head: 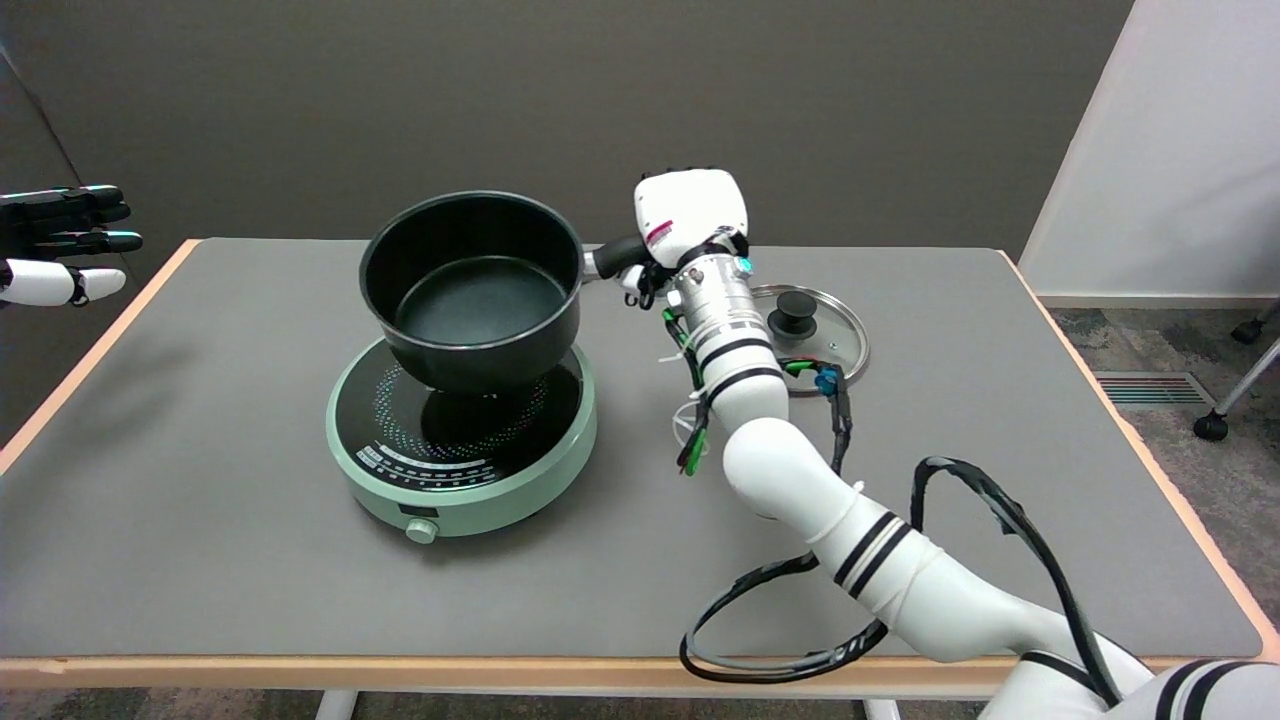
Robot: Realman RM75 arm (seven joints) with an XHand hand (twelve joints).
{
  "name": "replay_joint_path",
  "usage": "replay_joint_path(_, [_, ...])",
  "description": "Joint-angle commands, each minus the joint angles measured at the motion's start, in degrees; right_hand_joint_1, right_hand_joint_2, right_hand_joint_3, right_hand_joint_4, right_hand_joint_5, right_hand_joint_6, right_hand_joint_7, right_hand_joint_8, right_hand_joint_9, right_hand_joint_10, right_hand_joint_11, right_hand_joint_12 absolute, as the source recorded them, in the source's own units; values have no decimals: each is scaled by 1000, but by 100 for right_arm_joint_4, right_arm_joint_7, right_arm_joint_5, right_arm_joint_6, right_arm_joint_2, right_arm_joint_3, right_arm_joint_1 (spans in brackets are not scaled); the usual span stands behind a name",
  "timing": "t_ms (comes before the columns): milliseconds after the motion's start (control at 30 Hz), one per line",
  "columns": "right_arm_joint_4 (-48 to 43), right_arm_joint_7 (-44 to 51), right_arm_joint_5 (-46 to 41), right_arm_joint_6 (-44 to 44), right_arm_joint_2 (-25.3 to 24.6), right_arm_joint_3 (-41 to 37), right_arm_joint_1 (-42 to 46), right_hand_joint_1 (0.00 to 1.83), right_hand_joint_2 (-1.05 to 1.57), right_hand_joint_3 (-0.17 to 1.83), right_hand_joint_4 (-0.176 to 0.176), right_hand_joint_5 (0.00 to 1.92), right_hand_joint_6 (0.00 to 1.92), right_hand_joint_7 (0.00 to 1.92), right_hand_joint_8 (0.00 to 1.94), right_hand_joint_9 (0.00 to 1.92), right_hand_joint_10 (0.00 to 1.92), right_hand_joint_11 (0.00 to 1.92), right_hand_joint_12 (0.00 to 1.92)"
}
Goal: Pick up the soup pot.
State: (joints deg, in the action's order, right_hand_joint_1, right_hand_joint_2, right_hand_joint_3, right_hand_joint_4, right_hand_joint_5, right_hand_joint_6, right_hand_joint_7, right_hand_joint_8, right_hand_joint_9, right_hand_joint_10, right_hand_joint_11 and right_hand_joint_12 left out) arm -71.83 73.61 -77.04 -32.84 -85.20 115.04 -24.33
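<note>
The black soup pot (pixel 472 290) hangs tilted above the round green hotplate (pixel 462 440), its base lifted off the cooking surface with a shadow beneath. It has no lid and is empty inside. My right hand (pixel 690 222) grips the pot's black handle (pixel 615 257), which sticks out to the right; the fingers wrap around it and are mostly hidden behind the white back of the hand.
A glass lid (pixel 812 335) with a black knob lies on the grey table (pixel 200 500) just right of my forearm. The idle left hand (pixel 60 245) hovers at the upper left. Cables loop off the right arm near the front edge.
</note>
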Motion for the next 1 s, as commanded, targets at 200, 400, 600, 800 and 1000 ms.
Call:
replay_joint_path(200, [-857, -366, -26, 420, 690, -662, 556, 633, 1496, 247, -27, 1920, 1920, 1920, 1920, 1920, 1920, 1920, 1920])
replay_joint_path(400, [-1161, -444, -418, 756, 1087, -1333, 717, 668, 1448, 369, -26, 1920, 1920, 1920, 1920, 1920, 1920, 1920, 1920])
replay_joint_path(600, [-1434, -495, -995, 1130, 1608, -1861, 868, 708, 1380, 460, -24, 1920, 1920, 1920, 1920, 1920, 1920, 1920, 1920])
replay_joint_path(800, [-1713, -495, -1120, 1594, 1924, -2475, 1286, 740, 1321, 557, -23, 1920, 1920, 1920, 1920, 1920, 1920, 1920, 1920])
replay_joint_path(1000, [-2118, -495, -1064, 1973, 1870, -3265, 2104, 758, 1281, 618, -22, 1920, 1920, 1920, 1920, 1920, 1920, 1920, 1920])
